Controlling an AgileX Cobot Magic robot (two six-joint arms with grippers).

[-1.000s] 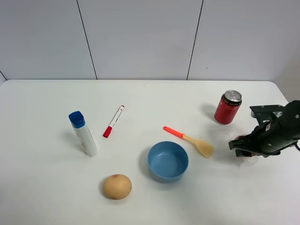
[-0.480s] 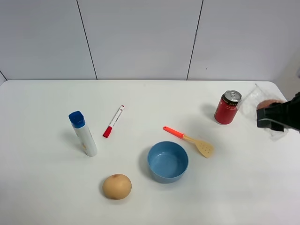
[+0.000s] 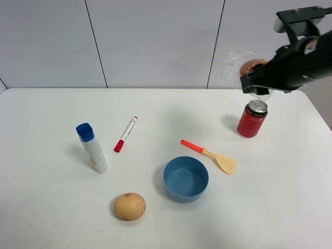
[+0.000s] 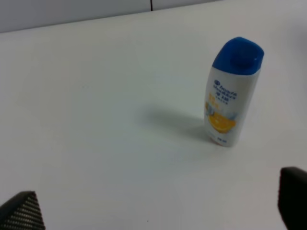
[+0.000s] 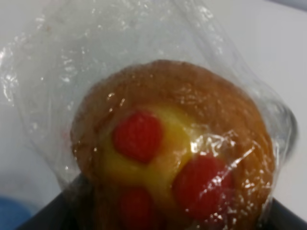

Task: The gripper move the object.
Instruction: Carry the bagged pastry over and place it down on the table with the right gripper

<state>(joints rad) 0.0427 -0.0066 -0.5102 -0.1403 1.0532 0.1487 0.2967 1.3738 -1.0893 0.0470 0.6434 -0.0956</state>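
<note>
Up went the right gripper, three o'clock to one o'clock, fingers pinching the object high, maybe to clear the can. The left gripper has spread fingers.

Bright, even light fills the room; the bottle, can and bowl throw soft, faint shadows toward the left edge of the surface. The left wrist view is slightly soft. Glare flecks the pastry wrap, background blurred.
</note>
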